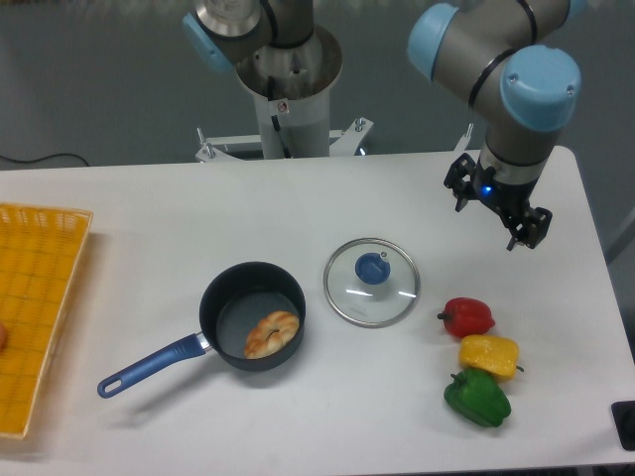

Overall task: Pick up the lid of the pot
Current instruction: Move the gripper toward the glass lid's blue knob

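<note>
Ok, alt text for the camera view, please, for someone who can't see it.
A clear pot lid with a blue knob lies on a white table beside a dark pan holding a bread-like piece. The open gripper hangs beyond them; red, yellow and green vegetables and a large brown shape are at right.

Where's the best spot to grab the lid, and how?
By its blue knob, I'd say, coming straight down from above. The lid lies flat with the knob sticking up, so the jaws could close on opposite sides of it.
</note>
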Robot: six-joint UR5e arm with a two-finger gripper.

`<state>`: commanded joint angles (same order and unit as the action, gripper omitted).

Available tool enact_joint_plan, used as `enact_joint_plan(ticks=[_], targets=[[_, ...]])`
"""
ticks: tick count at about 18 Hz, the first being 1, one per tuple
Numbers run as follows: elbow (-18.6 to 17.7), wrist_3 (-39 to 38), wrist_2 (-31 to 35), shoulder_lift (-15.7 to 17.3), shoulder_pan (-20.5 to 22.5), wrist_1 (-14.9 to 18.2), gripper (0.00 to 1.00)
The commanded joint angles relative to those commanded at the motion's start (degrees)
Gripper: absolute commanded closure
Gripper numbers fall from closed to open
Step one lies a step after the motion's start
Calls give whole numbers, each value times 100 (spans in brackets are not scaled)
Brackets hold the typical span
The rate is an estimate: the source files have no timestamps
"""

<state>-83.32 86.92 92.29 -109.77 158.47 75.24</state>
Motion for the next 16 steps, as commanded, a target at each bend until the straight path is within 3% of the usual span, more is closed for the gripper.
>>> enact_joint_plan(ticks=[11,13,16], targets=[[-79,106,-9,-290,26,-448,0],[-289,-17,-122,-290,44,-640,0],[-789,-437,-377,-229,88,-1211,0]])
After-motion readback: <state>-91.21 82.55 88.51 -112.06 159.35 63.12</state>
